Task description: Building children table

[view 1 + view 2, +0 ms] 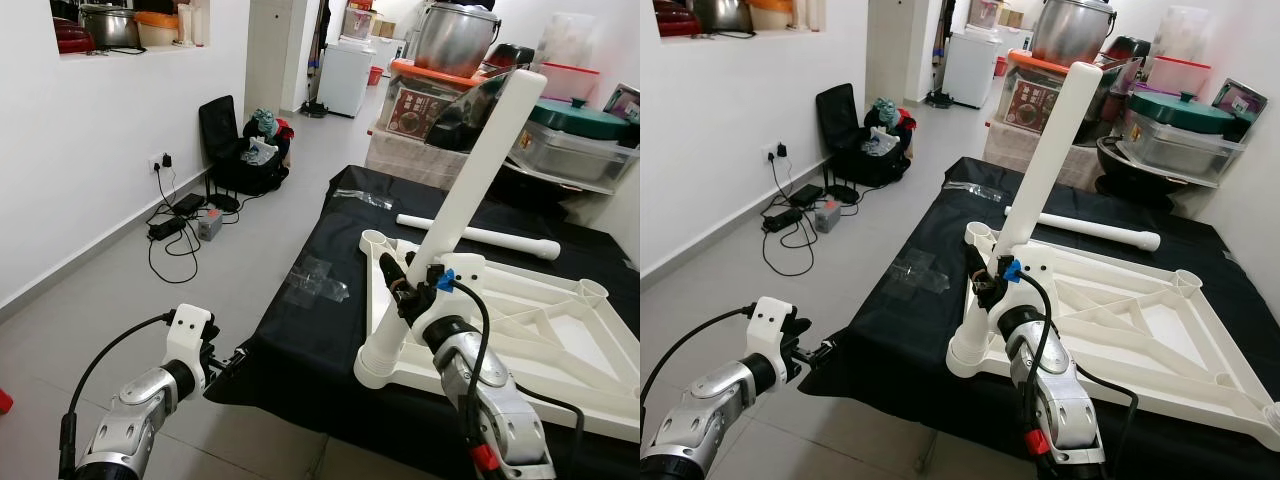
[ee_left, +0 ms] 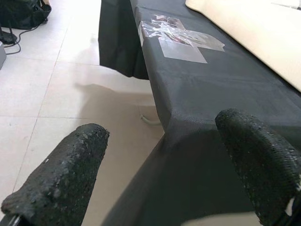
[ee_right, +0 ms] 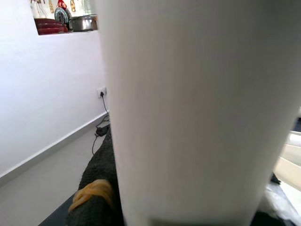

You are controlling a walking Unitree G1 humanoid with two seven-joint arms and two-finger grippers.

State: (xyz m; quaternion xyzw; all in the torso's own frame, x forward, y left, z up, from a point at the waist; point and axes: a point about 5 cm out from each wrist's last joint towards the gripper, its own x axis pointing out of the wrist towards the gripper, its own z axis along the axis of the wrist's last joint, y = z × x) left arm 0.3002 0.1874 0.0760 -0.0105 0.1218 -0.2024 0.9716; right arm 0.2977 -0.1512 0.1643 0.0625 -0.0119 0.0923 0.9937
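Right gripper clamps the leg, tilted, its foot in the near corner socket of the tabletop (upside down on black cloth). Left gripper hangs open beside the cloth's edge.

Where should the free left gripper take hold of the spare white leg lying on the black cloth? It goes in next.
Grip the spare leg mid-shaft, coming from above with fingers across it. It lies flat beyond the tabletop, its round middle bare. The left gripper hangs open at the cloth edge.
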